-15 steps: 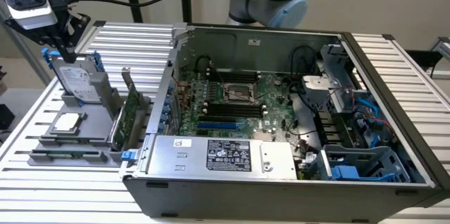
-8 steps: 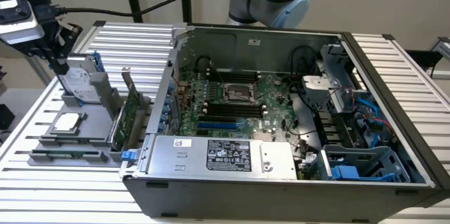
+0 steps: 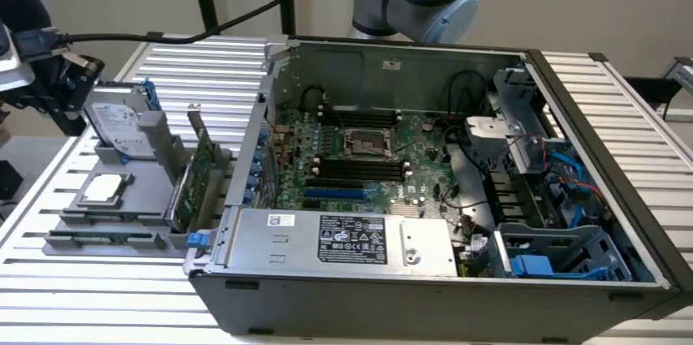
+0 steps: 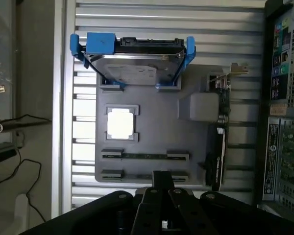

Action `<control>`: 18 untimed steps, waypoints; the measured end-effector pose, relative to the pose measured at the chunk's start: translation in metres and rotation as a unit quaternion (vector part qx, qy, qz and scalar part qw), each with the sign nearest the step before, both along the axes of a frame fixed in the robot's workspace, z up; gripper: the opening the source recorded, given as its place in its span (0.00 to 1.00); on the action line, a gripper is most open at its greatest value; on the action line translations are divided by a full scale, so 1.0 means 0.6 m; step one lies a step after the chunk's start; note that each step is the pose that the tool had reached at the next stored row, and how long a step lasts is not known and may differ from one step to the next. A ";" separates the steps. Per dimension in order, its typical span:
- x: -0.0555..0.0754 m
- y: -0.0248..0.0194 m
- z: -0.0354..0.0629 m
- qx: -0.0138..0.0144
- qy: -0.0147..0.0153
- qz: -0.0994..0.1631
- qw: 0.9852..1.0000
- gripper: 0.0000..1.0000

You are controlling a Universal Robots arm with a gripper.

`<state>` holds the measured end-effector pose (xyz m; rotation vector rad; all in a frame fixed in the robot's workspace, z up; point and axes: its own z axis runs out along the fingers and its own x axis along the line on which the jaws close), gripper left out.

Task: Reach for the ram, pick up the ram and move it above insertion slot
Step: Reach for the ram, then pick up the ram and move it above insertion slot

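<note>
Green ram [image 3: 103,239] sits on edge in the grey holder [image 3: 130,199], lower left of the exterior frame; the gripper [image 4: 160,177], closed and empty, hovers apart from it. Reaching well probably means opening wide, squaring to the strip, and descending centred

Ribbed metal table [image 3: 109,296] — matt grey plastic tray [image 4: 161,128].
</note>
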<state>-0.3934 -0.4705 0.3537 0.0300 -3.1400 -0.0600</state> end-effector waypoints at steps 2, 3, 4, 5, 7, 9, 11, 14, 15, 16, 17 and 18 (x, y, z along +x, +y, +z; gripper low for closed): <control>-0.010 -0.0093 -0.001 0.000 0.000 0.000 1.000 0.11; -0.016 -0.0133 -0.001 0.000 0.000 0.000 1.000 0.11; -0.022 -0.0161 -0.002 0.000 0.000 0.000 1.000 0.11; -0.024 -0.0167 -0.002 0.000 0.000 0.000 1.000 0.11; -0.024 -0.0168 -0.002 0.000 0.000 0.000 1.000 0.11; -0.024 -0.0167 -0.002 0.000 0.000 0.000 1.000 0.11; -0.024 -0.0167 -0.002 0.000 0.000 0.000 1.000 0.11; -0.024 -0.0167 -0.002 0.000 0.000 0.000 1.000 0.11; -0.024 -0.0167 -0.002 0.000 0.000 0.000 1.000 0.11; -0.024 -0.0167 -0.002 0.000 0.000 0.000 1.000 0.11; -0.024 -0.0167 -0.002 0.000 0.000 0.000 1.000 0.11; -0.024 -0.0167 -0.002 0.000 0.000 0.000 1.000 0.11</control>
